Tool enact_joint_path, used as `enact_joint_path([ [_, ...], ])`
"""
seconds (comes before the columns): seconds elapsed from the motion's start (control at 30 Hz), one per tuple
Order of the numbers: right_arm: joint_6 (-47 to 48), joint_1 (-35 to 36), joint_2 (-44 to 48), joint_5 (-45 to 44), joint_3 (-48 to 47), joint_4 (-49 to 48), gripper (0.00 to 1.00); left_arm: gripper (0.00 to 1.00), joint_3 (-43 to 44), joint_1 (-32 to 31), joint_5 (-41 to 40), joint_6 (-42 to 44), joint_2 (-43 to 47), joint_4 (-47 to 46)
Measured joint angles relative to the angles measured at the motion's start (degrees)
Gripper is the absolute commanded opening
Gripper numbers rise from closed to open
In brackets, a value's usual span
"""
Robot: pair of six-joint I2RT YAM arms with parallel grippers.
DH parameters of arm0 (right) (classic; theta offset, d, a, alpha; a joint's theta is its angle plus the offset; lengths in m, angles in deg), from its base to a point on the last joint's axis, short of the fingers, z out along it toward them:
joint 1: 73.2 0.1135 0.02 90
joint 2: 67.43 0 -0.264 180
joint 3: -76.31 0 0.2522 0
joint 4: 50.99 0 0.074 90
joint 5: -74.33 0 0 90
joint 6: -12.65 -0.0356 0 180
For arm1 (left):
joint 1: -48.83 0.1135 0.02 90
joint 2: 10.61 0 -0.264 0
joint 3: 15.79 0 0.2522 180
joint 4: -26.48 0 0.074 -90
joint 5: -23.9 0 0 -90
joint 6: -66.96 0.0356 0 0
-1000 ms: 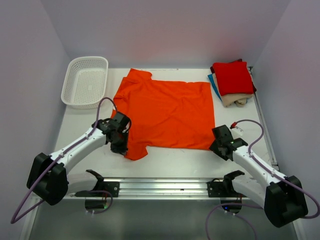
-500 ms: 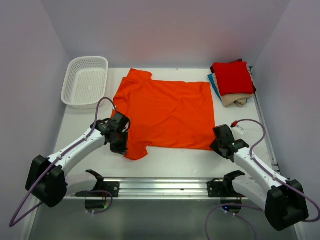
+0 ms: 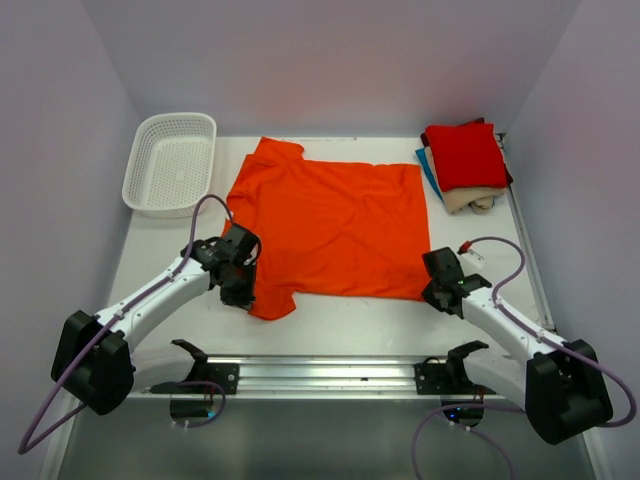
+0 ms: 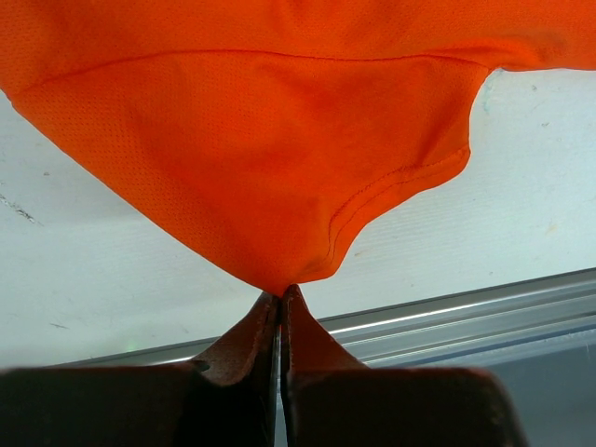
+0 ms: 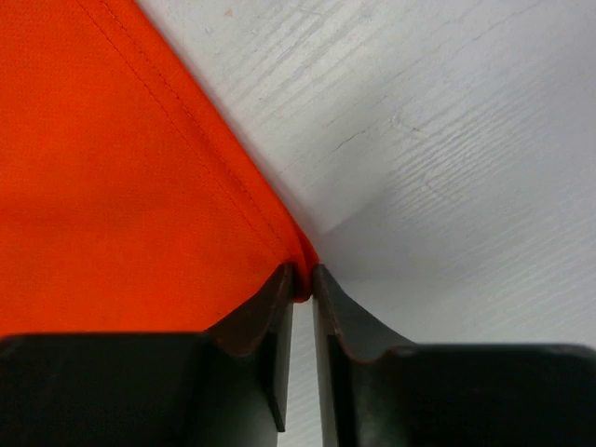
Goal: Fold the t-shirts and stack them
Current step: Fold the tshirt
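Between the closed fingers of my left hand (image 4: 279, 298) I pinch a sleeve tip of the bright orange cloth t-shirt (image 3: 330, 225); my right hand (image 5: 303, 277) pinches its hem corner. It lies spread on the white table (image 3: 350, 322).

the orange shirt (image 4: 233, 158) is matt, fine-mesh knit cloth with stitched hems. the table (image 5: 447, 121) looks like white, grained wood. the rail (image 4: 466, 317) is shiny metal; the basket (image 3: 162, 209) perforated plastic.
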Motion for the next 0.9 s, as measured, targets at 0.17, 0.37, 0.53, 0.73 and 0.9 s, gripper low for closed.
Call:
enact_joint_path([
  [0.17, -0.2, 0.0, -0.4, 0.9, 0.0, -1.1, 0.00, 0.00, 0.0, 0.0, 0.0, 0.0, 0.2, 0.1],
  [0.37, 0.1, 0.0, 3.9, 1.3, -0.1, 1.8, 0.00, 0.00, 0.4, 0.0, -0.3, -0.2, 3.3, 0.5],
  [0.53, 1.2, 0.0, 11.9, 0.7, -2.1, 6.7, 0.00, 0.00, 0.4, -0.1, -3.8, -1.9, 8.6, -0.6],
  [0.73, 3.4, 0.0, 11.5, -1.3, -6.6, 8.1, 0.00, 0.00, 0.4, -0.2, -10.7, -3.9, 11.9, -3.7],
  [0.9, 5.7, 0.0, 2.1, -2.7, -8.0, 5.8, 0.00, 0.00, 0.5, -0.2, -15.4, -4.5, 7.7, -5.3],
])
